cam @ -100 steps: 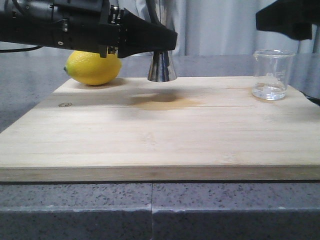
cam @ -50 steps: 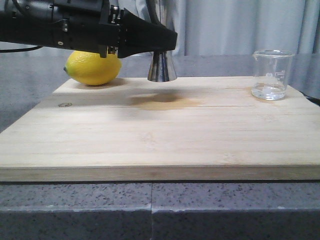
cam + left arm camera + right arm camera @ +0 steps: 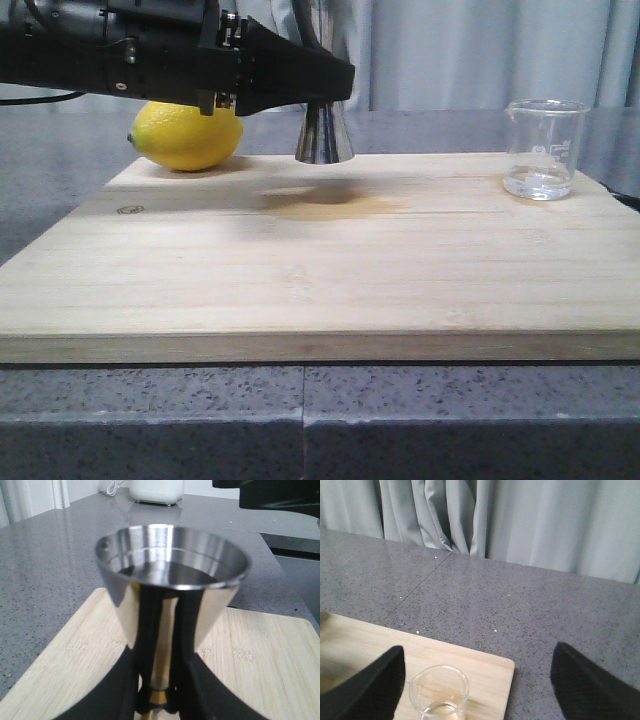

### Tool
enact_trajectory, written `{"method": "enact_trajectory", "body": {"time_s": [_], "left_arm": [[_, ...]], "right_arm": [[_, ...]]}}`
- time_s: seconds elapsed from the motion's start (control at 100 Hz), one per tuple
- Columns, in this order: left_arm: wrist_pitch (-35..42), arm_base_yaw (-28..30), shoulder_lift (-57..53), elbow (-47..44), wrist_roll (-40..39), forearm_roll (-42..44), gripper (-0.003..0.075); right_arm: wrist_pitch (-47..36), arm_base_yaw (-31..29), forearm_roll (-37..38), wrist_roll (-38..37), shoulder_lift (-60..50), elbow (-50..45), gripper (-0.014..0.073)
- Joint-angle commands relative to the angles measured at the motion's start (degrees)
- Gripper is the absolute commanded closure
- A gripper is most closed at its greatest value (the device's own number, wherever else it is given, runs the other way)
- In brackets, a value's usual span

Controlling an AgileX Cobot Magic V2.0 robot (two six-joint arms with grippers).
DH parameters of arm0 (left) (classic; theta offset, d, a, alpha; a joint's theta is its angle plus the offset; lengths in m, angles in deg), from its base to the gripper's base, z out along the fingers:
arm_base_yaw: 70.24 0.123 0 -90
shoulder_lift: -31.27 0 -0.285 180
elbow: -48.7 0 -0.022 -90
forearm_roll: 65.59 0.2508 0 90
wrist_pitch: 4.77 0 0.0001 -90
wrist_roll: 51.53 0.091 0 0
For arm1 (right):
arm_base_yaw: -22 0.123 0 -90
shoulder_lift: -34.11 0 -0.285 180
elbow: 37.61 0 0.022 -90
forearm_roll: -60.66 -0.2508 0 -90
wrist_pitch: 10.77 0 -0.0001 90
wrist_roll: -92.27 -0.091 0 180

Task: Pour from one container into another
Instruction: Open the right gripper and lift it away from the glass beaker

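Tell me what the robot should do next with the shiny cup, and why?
Probably carry it sideways toward the glass beaker. The left gripper holds the steel cup upright above the board, with liquid inside in the left wrist view, and the beaker stands far off at the board's right end, so pouring now would miss.

I see the steel jigger in the upper middle of the front frame, upright, its flared base hanging just above the far edge of the bamboo board, gripped at the waist by my left claw. The left wrist view shows its polished cup open-mouthed with dark liquid inside. The glass beaker stands upright at the right of the frame on the board's far right corner, a little clear liquid at its bottom.
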State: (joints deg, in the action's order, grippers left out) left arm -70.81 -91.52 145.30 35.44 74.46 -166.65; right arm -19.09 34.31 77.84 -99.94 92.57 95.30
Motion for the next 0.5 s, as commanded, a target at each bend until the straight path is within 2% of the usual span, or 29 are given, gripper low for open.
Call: {"method": "enact_trajectory", "body": {"time_s": [0.0,0.49], "left_arm": [[-6.09,-0.56,-2.6,1.6,-0.37,-4.94,0.0722],[-6.72,-0.45,-2.4,1.6,2.28,-4.94,0.0722]], "right_arm": [[-4.04,-0.31,-0.32,0.1,-1.0,2.13,0.005],[-5.12,-0.31,-0.32,0.1,-1.0,2.13,0.005]]}}
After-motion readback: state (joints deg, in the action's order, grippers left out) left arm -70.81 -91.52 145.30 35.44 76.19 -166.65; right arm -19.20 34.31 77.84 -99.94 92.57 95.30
